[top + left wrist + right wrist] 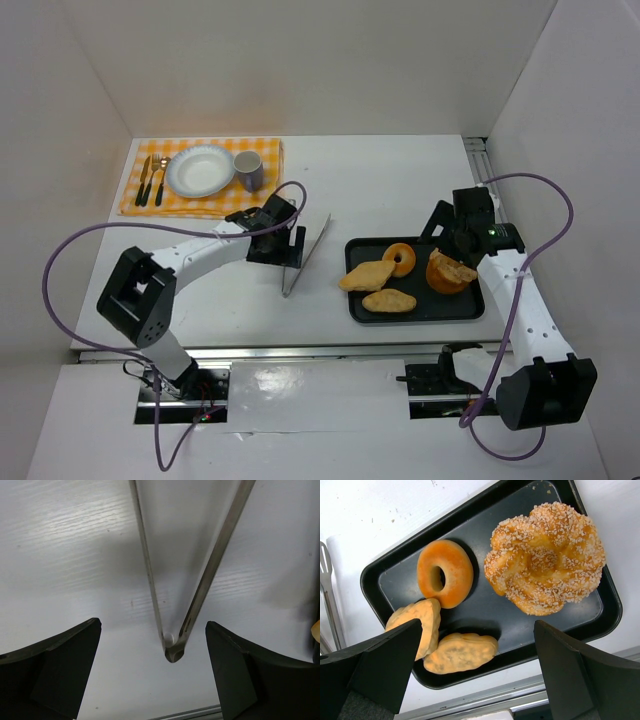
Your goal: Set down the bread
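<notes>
At the near right of the surface (400, 180), a black tray (485, 611) holds the bread: two flat pastries (461, 652), a ring doughnut (451, 572) and a sugared twist (545, 557). The right tool (478, 625) hangs released above them, grasping nothing. To the left, the left tool (152, 624), released, straddles the hinge of the metal tongs (200, 595). Farthest back, a white plate (200, 170) and a cup (248, 170) sit on a checked mat (268, 150).

Four breads (388, 300) lie in the tray (440, 306) on the right side of the table (400, 180). The tongs (305, 255) lie just left of the tray. Far back on the left, a mat (185, 208) holds a plate (200, 170), with a cup (248, 170) to its right and cutlery (152, 180) to its left.
</notes>
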### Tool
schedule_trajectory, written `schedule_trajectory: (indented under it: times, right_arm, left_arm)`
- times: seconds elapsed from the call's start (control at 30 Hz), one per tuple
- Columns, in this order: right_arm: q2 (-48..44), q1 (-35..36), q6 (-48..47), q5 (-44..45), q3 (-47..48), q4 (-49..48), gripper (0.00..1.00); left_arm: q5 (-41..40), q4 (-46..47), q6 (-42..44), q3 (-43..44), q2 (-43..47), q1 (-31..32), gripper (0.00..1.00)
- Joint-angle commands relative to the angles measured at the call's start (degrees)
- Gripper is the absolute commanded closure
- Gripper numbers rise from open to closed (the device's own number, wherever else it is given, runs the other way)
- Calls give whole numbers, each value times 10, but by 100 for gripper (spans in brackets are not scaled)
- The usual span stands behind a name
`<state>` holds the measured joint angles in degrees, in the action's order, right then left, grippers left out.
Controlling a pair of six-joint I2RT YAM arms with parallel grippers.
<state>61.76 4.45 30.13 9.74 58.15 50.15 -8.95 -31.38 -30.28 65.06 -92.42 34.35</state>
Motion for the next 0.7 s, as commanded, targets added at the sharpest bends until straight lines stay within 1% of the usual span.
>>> schedule_trajectory:
  times: [0.0,0.1,0.2,0.43,0.5,0.57,0.6,0.67]
  right_arm:
    - [-1,-1,-9,2,12,-14,0]
    - [4,-1,-9,2,12,-14,0]
    - [4,-1,-9,-5,12,-20,0]
    - [9,-1,-9,-12,6,-20,0]
    - [9,-1,-9,-12,6,-25,0]
    - [9,-1,-9,-7,6,-25,0]
    - [9,-1,-9,-7,6,-25,0]
    - [9,-1,-9,-7,6,-25,0]
  left_arm:
    - [43,47,0,-2,-17,5,1]
    - [52,60,7,-8,-47,10,1]
    - [52,60,7,6,-86,10,1]
    - [22,76,-4,41,-151,10,1]
    - [11,82,-9,50,-163,10,6]
    - [0,89,-9,60,-170,10,14]
    - [0,89,-9,60,-176,10,23]
    - [-7,89,-9,68,-176,10,32]
